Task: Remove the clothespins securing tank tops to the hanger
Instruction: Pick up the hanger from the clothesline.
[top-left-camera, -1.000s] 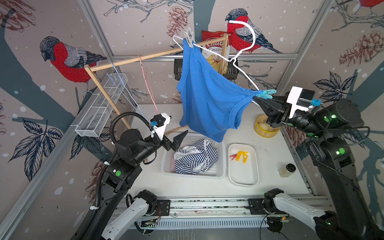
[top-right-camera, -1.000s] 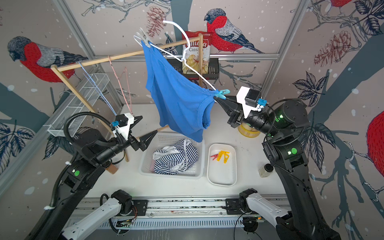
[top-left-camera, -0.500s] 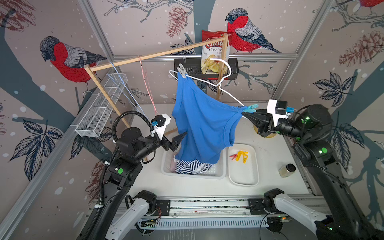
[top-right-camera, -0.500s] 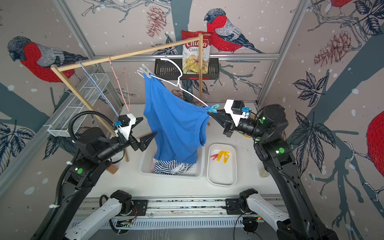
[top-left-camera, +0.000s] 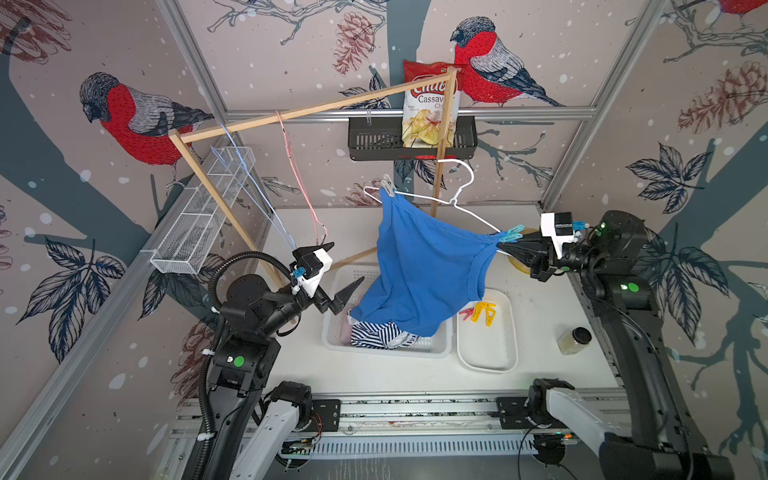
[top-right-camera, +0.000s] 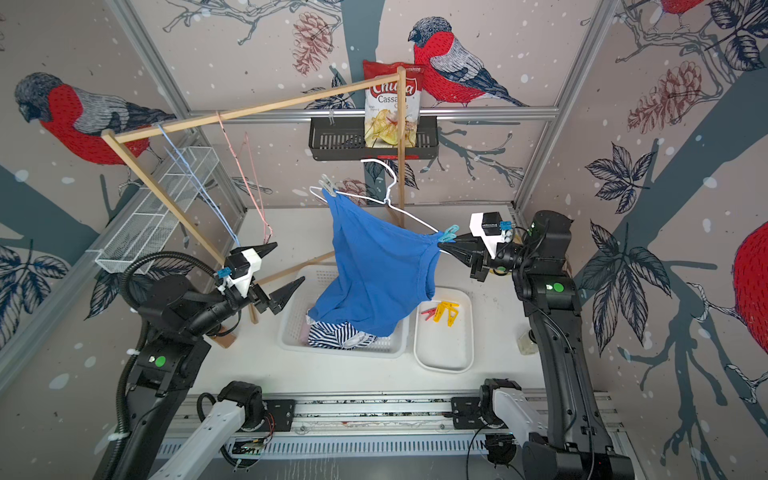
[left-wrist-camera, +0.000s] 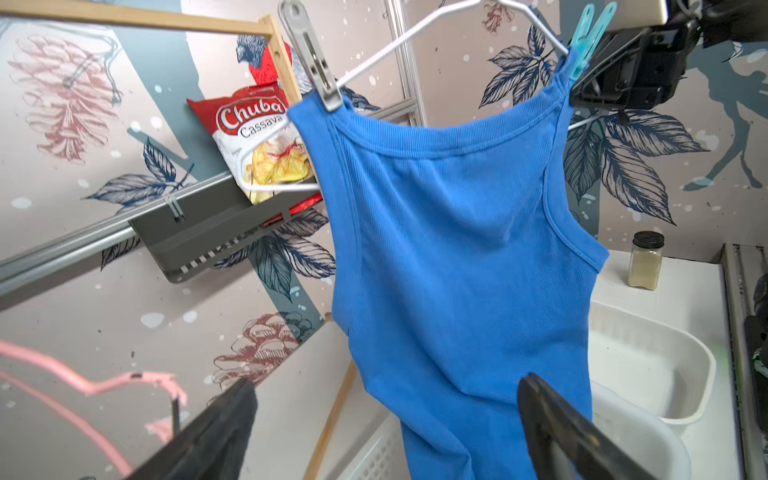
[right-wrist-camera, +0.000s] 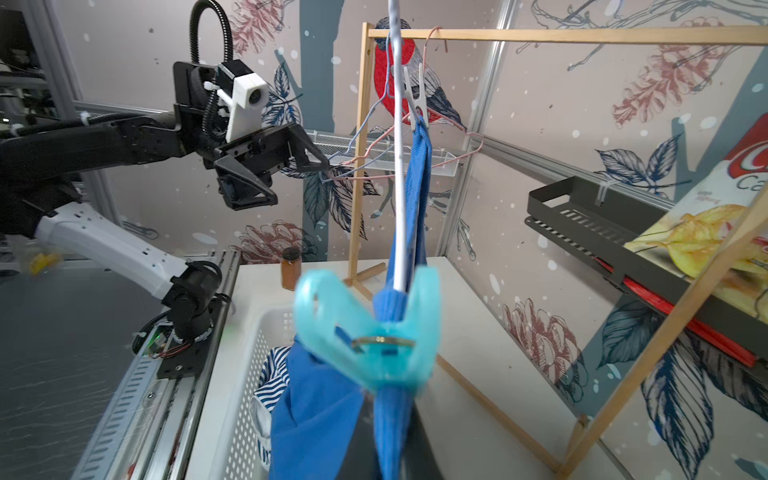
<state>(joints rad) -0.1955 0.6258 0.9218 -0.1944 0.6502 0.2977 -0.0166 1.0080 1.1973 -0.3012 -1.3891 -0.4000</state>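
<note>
While tight on hanger (top-left-camera: 478, 217), right gripper (top-left-camera: 505, 249) beside clothespin (top-left-camera: 511, 234).

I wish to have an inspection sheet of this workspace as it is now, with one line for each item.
Surface: white table, bearing a basket and a tray side by side.
Job's things: blue tank top on white hanger, pinned by grey clothespin and teal clothespin; striped tank top in white basket; yellow clothespins and red clothespin in white tray.
Clutter: jar; chip bag in black shelf.
Grippers: left gripper open, empty, near the blue tank top; right gripper shut on the white hanger's corner under the teal clothespin.
Cables: black hose looped over the left arm.
Surroundings: wooden rack with pink hanger; bird wallpaper.
</note>
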